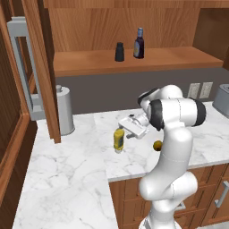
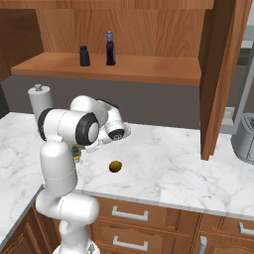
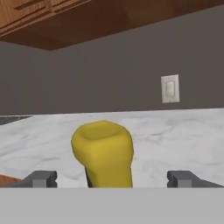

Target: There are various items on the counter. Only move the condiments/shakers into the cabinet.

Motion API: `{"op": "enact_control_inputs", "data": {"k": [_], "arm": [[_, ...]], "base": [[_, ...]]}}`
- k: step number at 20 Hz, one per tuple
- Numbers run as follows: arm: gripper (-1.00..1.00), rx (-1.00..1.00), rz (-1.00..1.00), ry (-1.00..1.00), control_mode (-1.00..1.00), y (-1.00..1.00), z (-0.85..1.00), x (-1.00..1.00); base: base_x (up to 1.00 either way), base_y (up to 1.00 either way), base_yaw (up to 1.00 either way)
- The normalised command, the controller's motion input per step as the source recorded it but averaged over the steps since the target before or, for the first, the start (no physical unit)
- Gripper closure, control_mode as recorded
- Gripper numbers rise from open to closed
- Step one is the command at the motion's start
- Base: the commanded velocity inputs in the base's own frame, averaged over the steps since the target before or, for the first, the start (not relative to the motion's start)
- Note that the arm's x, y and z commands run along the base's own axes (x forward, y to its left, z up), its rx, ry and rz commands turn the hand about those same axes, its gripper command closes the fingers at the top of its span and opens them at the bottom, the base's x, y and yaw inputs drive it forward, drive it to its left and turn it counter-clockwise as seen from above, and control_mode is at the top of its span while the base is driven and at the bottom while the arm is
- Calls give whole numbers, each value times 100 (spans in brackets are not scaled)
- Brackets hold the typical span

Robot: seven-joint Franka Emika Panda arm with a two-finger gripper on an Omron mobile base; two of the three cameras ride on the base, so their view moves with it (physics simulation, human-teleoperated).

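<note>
With 2 containers already on the cabinet (image 1: pixel 134 62) shelf, the gripper (image 3: pixel 111 178), jaws spread wide, brackets the yellow bottle (image 3: pixel 103 153) standing on the counter (image 1: pixel 71 170) at its 12 o'clock, so closing on it looks next.

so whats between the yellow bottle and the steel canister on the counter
Nothing: in the left base view only bare marble counter lies between the yellow bottle and the steel canister.

text: none legible | dark bottle (image 1: pixel 139 43) label: too small to read
</note>
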Motion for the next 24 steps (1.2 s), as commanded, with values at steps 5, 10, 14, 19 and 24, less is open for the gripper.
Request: {"op": "enact_control_inputs", "data": {"k": [5, 10, 14, 19, 24], "arm": [[-100, 1, 0, 3, -100, 17, 0, 0], [-100, 0, 0, 1, -100, 15, -4, -11], [100, 0, 0, 0, -100, 15, -7, -24], [100, 0, 0, -4, -100, 1, 8, -14], [100, 0, -16, -13, -100, 30, 100, -65]], "base": [[0, 0, 0], [0, 0, 0], [0, 0, 0], [0, 0, 0], [0, 0, 0]]}}
